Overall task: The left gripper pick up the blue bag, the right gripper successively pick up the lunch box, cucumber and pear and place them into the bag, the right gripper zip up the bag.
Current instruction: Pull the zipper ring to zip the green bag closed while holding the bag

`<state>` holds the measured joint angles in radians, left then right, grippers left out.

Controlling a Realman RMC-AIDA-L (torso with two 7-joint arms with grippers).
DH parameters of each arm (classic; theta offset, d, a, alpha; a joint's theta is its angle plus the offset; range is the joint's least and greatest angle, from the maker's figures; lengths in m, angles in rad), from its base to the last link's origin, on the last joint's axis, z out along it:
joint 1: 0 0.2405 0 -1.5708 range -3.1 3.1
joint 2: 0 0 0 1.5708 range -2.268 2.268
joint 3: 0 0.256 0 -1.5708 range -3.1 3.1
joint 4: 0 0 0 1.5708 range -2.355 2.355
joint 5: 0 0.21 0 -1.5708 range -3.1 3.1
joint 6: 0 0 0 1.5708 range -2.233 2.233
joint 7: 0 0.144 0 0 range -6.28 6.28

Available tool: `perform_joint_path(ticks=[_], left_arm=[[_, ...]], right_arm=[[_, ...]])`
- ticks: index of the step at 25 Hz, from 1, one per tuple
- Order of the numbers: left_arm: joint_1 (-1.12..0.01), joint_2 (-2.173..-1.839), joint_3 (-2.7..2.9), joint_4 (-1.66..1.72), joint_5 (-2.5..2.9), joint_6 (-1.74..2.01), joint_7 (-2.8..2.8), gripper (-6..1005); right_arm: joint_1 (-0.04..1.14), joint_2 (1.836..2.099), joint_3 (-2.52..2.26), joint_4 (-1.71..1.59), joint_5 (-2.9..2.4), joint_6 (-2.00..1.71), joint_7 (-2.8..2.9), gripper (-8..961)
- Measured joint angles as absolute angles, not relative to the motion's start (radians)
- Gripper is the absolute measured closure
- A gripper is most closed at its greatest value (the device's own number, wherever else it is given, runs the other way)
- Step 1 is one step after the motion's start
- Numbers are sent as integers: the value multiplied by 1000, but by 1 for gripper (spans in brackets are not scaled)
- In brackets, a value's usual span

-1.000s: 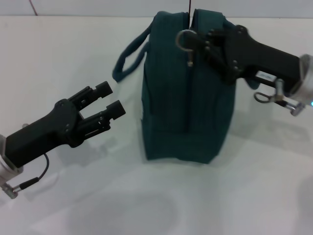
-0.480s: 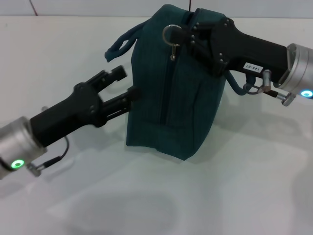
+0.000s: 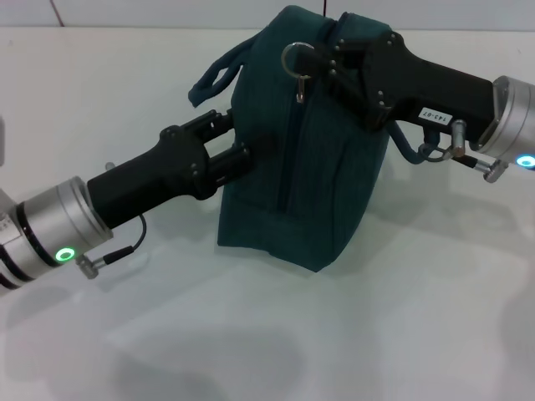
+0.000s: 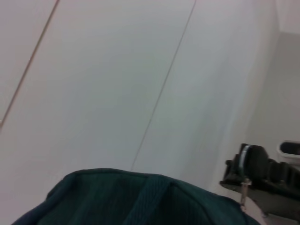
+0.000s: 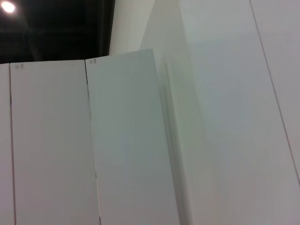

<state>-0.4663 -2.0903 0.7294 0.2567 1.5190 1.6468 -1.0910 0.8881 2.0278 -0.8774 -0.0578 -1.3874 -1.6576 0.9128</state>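
Note:
The blue bag [image 3: 309,175] stands on the white table [image 3: 401,317], tilted, with its zip line running down the near side. My right gripper [image 3: 328,63] is at the bag's top, shut on the ring zipper pull [image 3: 294,58]. My left gripper [image 3: 230,142] reaches in from the left, open, with its fingertips [image 3: 242,157] against the bag's left side below one handle [image 3: 213,79]. The bag's top edge also shows in the left wrist view [image 4: 140,197], with the right arm [image 4: 262,173] beyond it. The lunch box, cucumber and pear are out of view.
The bag's second handle [image 3: 411,152] hangs under the right arm. The right wrist view shows white wall panels [image 5: 126,140] and a dark ceiling with a light.
My left gripper has moved forward and right until its fingers touch the bag's side. The bag has tipped from upright to tilted, and the right gripper stays at its top.

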Motion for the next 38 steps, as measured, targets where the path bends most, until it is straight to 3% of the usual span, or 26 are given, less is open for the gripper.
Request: perform_joint_path(ticks=[2,8,13,38], left_arm=[[-469,-2089,729,255,1517,1634,-1093,245],[-471,-2088,730,259,1521,1617,-1095,465],[-472,-2088,732,261,1523,1617,-1093,708],[-472,-2060,831,318,1717,1788,-1148,940]], right_arm=[[886,2028,-877,-57,-1387,-1659,913,937],[879,2028,-876,-58,-1387,-1661,913,937],[878,2028,-876,-59,-1386,-1661,913,937],[822,2028,-877,-130,-1316,-1473,986,937]])
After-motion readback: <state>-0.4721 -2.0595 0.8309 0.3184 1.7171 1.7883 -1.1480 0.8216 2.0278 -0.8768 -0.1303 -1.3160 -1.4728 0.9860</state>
